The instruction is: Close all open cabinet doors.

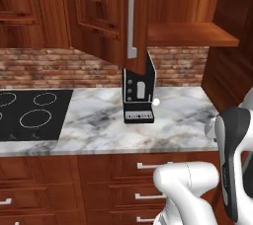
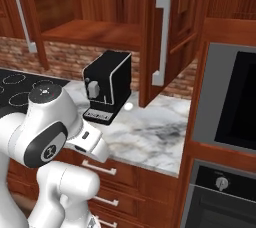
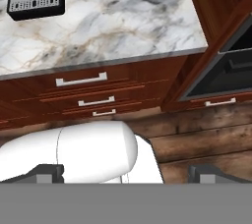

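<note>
No text, label, brand or number can be read anywhere. The coffee machine (image 2: pixel 107 87) carries a pale strip of marks along its base, seen also in the left base view (image 1: pixel 138 116) and the hand view (image 3: pixel 35 3), but it is too blurred to read. The oven (image 2: pixel 220 192) has a small round knob with a mark on it, not legible.
</note>
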{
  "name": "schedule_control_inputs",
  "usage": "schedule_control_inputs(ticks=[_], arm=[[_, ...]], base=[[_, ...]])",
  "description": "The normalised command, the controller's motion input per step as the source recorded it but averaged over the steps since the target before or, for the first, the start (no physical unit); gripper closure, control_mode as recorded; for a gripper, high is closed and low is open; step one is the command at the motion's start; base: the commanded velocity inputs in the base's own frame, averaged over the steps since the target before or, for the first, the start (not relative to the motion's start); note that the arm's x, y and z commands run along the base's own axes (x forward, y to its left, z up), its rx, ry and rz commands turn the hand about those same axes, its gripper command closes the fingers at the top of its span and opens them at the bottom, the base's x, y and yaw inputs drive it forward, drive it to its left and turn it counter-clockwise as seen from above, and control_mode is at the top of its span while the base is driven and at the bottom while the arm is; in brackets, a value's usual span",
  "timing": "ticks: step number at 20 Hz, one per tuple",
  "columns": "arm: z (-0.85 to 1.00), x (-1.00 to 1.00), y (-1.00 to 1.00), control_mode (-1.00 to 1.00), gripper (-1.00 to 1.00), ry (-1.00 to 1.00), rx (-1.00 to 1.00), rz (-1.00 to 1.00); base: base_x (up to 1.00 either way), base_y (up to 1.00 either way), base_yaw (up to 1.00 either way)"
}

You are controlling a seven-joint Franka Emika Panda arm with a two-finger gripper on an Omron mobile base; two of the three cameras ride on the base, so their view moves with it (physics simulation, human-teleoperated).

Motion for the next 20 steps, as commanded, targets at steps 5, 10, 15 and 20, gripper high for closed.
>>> schedule_control_inputs(ticks=[5, 10, 15, 20], arm=[[0.00, 0.00, 0.00, 1.00, -1.00, 0.00, 0.00, 0.00], [0.00, 0.00, 0.00, 1.00, -1.00, 0.00, 0.00, 0.00], [0.00, 0.00, 0.00, 1.00, -1.00, 0.00, 0.00, 0.00], [0.00, 0.00, 0.00, 1.00, -1.00, 0.00, 0.00, 0.00]], base=[[0.33, -0.05, 0.01], [0.19, -0.08, 0.02], [0.29, -0.05, 0.01], [0.33, -0.04, 0.01]])
